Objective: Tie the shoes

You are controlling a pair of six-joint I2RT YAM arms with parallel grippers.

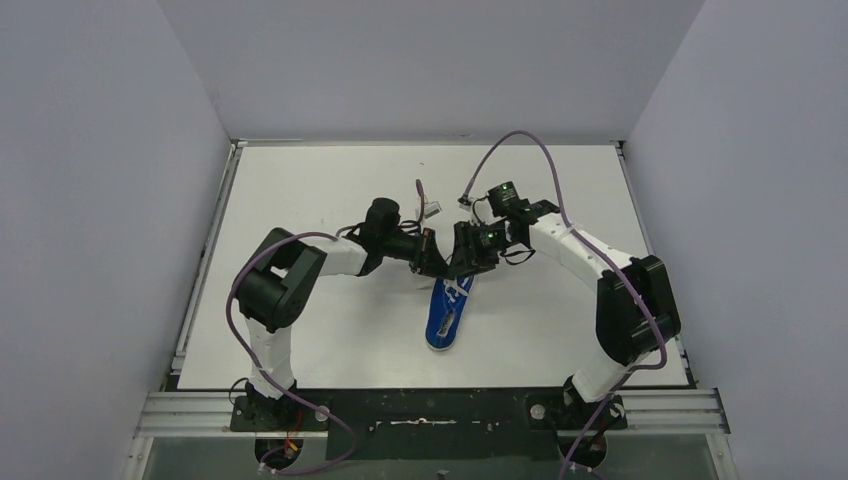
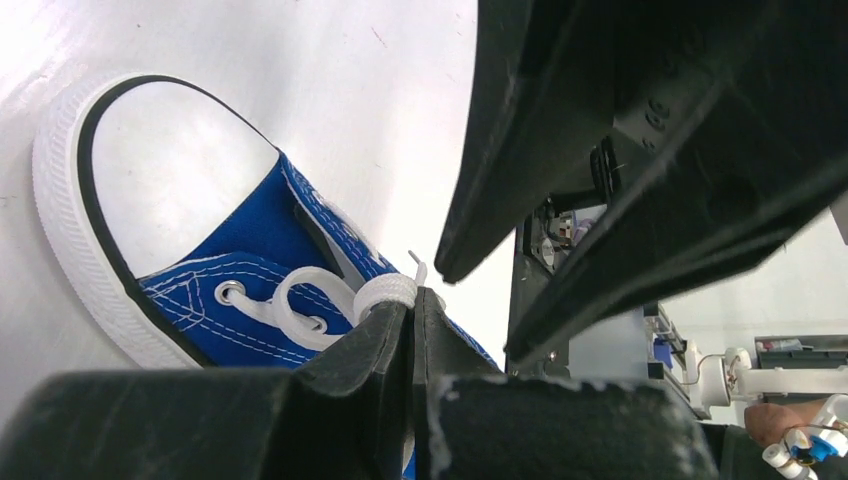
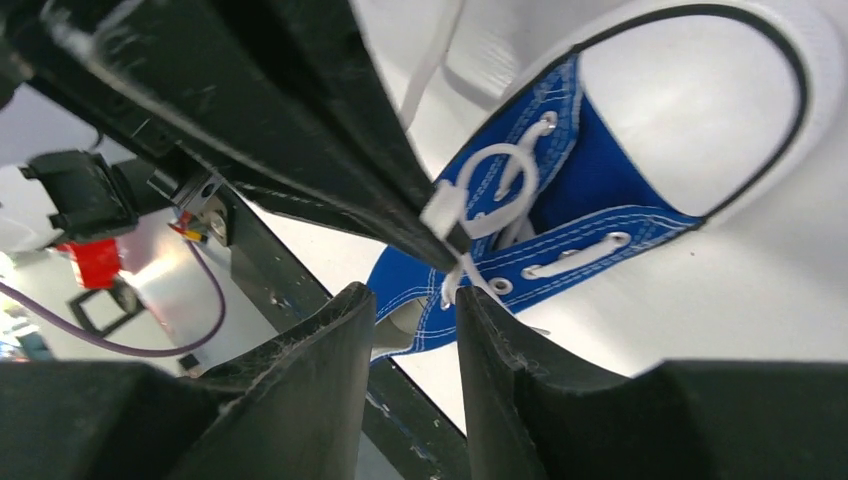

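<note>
A small blue canvas shoe with a white toe cap lies mid-table, heel toward the arm bases. My left gripper hangs over its lace end, and the left wrist view shows the left gripper shut on a white lace just above the shoe. Facing it from the right is my right gripper. In the right wrist view the right gripper stands open with nothing between its fingers, just below the pinched lace and the shoe. A loose lace strand hangs by its right fingertip.
The white table is walled by grey panels on three sides. The left arm's wrist camera with its cable sits just behind the grippers. A metal rail runs along the near edge by the arm bases.
</note>
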